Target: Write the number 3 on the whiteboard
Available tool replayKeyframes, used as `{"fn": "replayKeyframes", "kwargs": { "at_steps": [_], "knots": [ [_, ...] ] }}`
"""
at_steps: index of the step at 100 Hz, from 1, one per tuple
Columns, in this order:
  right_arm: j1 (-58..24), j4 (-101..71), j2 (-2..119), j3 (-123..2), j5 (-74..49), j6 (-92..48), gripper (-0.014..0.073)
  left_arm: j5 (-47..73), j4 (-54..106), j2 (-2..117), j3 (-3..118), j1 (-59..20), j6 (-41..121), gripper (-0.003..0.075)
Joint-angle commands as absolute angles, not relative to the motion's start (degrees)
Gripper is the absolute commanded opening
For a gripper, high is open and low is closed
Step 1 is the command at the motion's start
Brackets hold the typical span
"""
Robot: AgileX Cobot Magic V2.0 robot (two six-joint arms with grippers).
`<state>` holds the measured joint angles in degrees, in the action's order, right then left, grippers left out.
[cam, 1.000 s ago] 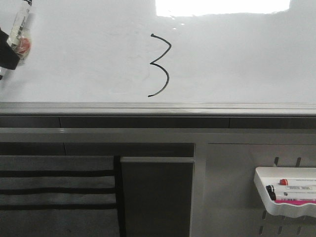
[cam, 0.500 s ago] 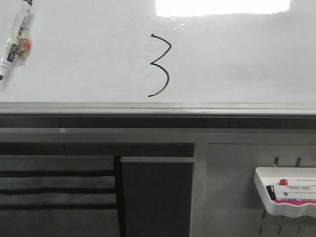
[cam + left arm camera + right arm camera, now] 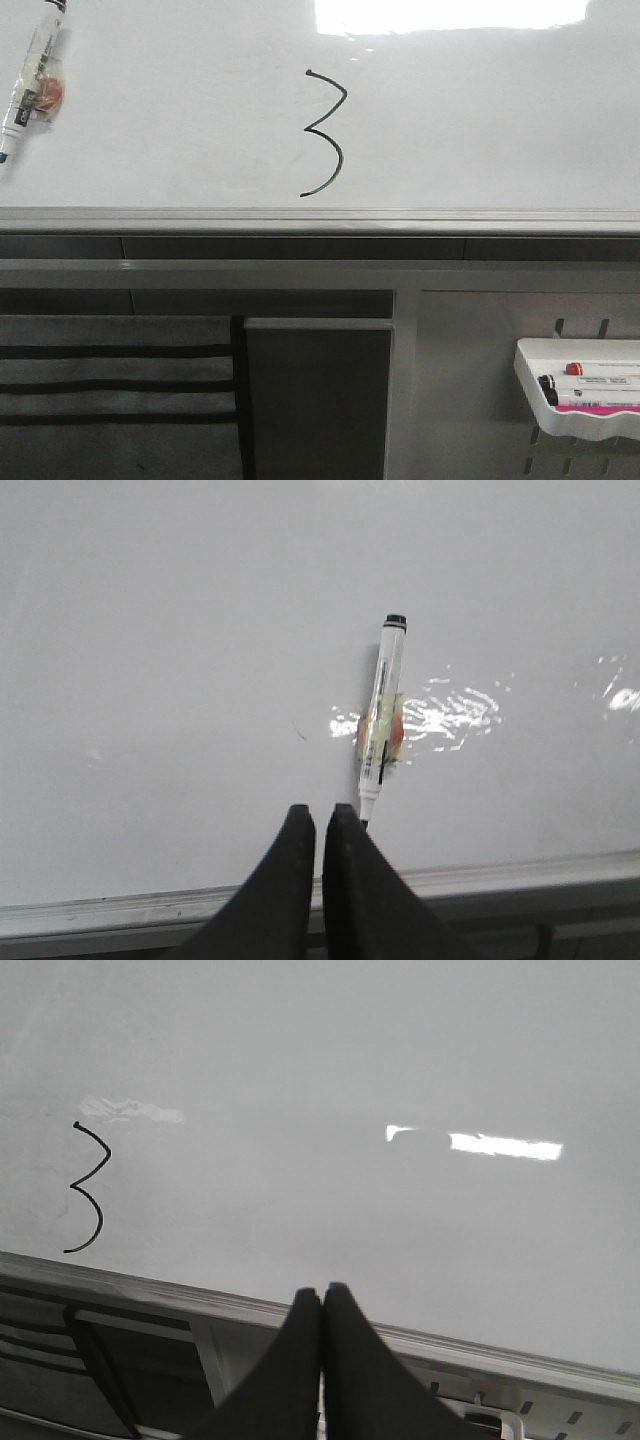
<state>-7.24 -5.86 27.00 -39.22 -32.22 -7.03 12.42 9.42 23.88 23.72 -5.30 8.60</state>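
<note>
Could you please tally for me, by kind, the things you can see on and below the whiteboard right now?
Whiteboard: 1
Number 3 drawn in black: 1
Marker lying on the board, far left: 1
Small red thing in clear wrapping, against that marker: 1
White tray on the pegboard, lower right: 1
Pens in that tray: at least 2, partly hidden
Total: at least 7

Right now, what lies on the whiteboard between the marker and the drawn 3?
A small red thing in clear wrapping, against the marker: in the front view, bare whiteboard separates it from the number 3, apart from faint smudges.
</note>
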Motion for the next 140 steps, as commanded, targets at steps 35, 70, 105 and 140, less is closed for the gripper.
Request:
{"fn": "replayKeyframes", "kwargs": {
  "at_steps": [35,70,105,140],
  "knots": [
    [-6.96,-5.11,27.17,-40.45,-27.57,-7.73,-0.0069,5.54,12.65,24.08,20.98,-5.28,7.75,-0.0020],
    [-6.96,-5.11,27.17,-40.45,-27.57,-7.73,-0.0069,2.06,11.50,3.04,10.58,-3.39,7.75,-0.0020],
    [-6.96,-5.11,27.30,-40.45,-27.61,-7.73,-0.0069,-5.46,11.61,-1.92,-0.72,-3.39,7.75,-0.0020],
    [-6.96,-5.11,27.30,-40.45,-27.75,-7.73,-0.0069,-5.19,11.61,-1.80,-0.72,-3.39,7.75,-0.0020]
  ]
}}
